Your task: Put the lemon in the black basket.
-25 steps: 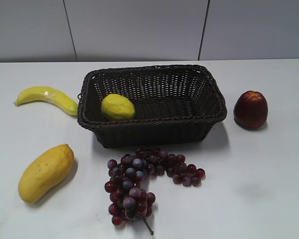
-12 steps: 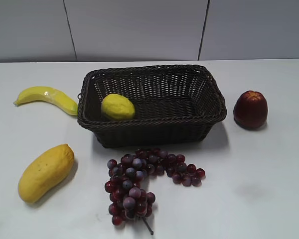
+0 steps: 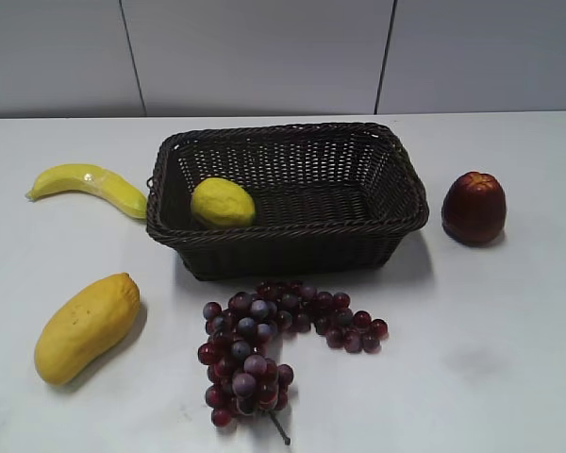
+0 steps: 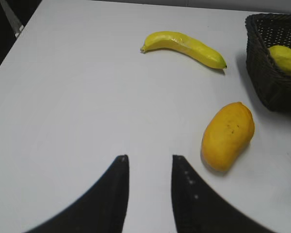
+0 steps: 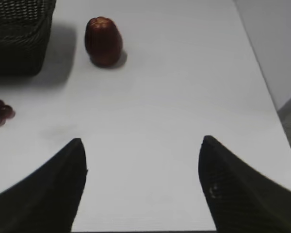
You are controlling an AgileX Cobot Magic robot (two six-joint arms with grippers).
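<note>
Two grippers hang back over bare table, both empty: the left gripper (image 4: 148, 162) with its jaws a narrow gap apart, the right gripper (image 5: 143, 145) spread wide. Nearest the left one lies a mango (image 4: 228, 136), beyond it a banana (image 4: 183, 45). Well apart from either claw, the lemon (image 3: 223, 203) rests inside the black basket (image 3: 292, 247), at its left end against the wall, nothing else in there with it. Grapes (image 3: 264, 344) lie before the basket, a dark red fruit (image 5: 103, 41) to its right
</note>
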